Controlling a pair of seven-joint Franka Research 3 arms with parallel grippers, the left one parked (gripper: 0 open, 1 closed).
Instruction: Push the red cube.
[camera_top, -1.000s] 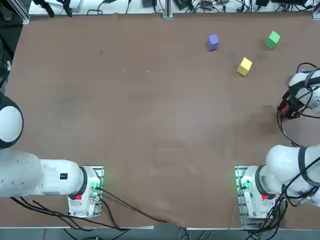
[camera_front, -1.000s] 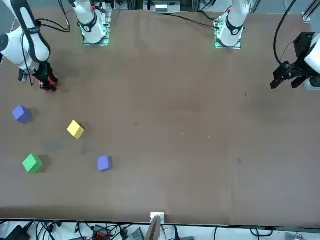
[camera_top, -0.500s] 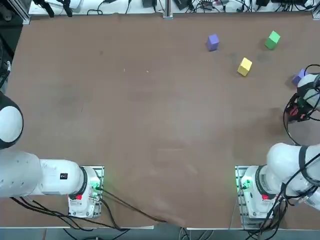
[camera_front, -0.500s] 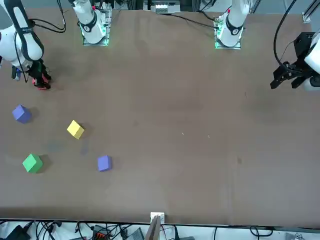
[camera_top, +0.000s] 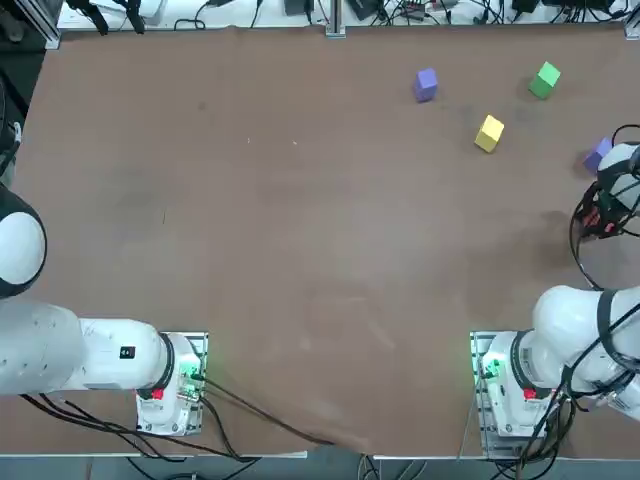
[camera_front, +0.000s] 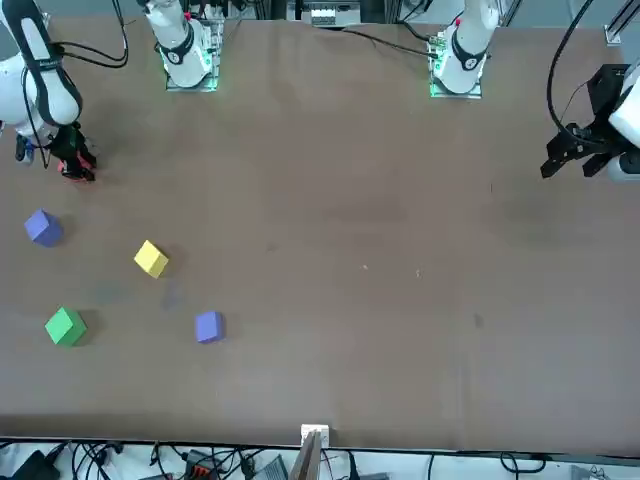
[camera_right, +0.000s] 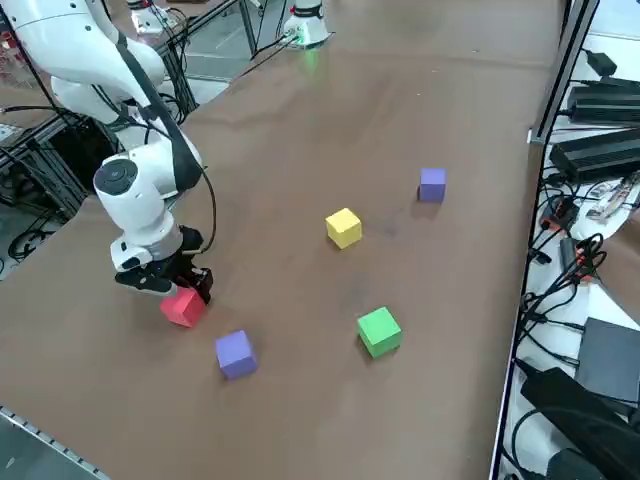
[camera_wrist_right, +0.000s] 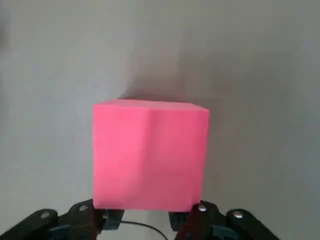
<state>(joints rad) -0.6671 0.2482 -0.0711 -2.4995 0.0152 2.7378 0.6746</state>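
The red cube (camera_right: 181, 307) lies on the brown table (camera_right: 300, 130) near its right edge, and it fills the middle of the right wrist view (camera_wrist_right: 150, 155). My right gripper (camera_right: 186, 291) is half open and low over the table, its fingers holding the cube between them. In the wrist view the gripper (camera_wrist_right: 145, 222) shows only as dark tips under the cube. From overhead the gripper (camera_top: 598, 222) hides most of the cube. In the front view the gripper (camera_front: 77, 170) stands at the far left with a bit of red at its tip.
A purple cube (camera_right: 236, 353) lies close to the red one. A green cube (camera_right: 379, 331), a yellow cube (camera_right: 343, 227) and a second purple cube (camera_right: 432, 184) lie farther across the table. The table's right edge runs just beyond the gripper.
My right gripper has moved toward the table's right edge, sliding the red cube with it. The nearby purple cube, hidden by the arm from overhead a second ago, now shows.
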